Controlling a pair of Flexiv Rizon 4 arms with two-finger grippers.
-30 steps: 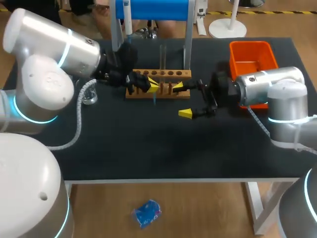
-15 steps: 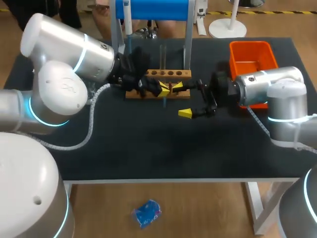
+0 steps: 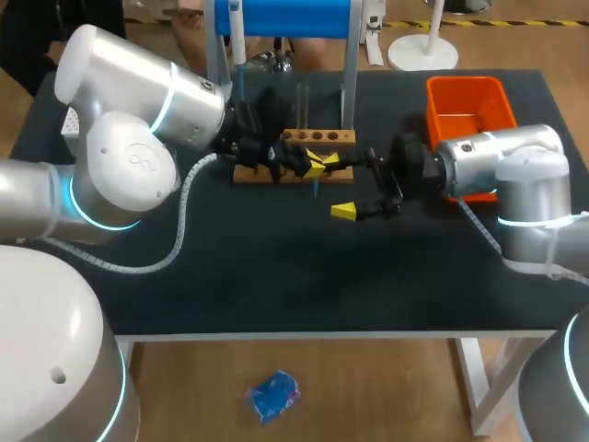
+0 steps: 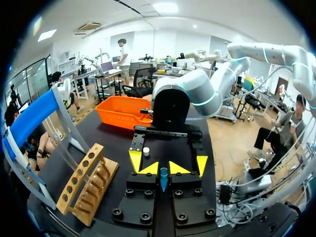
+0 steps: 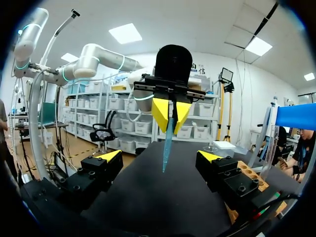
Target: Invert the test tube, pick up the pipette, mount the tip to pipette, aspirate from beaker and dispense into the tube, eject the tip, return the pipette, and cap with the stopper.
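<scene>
Left gripper (image 5: 171, 116): fingers nearly closed, pinched from both sides on the wide upper end of a blue pipette tip (image 5: 166, 143). The tip hangs straight down below the yellow pads, narrow end lowest. From the left wrist view its open top and tapered body show, seated between the two pads.

Tip location: over the black table (image 3: 276, 267), just in front of the wooden tube rack (image 3: 294, 152), near the rack's right half. The narrow end doesn't touch the table.

Right gripper (image 3: 338, 184): spread wide, holding nothing. It points at the left gripper from the opposite side. The tip sits just ahead of its fingertips, in line with the gap between them, and touches neither finger. In the right wrist view the two yellow pads flank the hanging tip with clear space on each side.

Further out:
- A test tube (image 3: 302, 101) stands upright in the rack's back row, behind the left gripper.
- The pipette (image 3: 237, 37) hangs on the blue stand (image 3: 290, 17) at the table's far edge, well apart from both grippers.
- The orange bin (image 3: 469, 101) is at the far right corner, beside the right arm's wrist.
- The left arm (image 3: 138, 101) comes in across the rack's left end. The beaker is visible in the right wrist view.
</scene>
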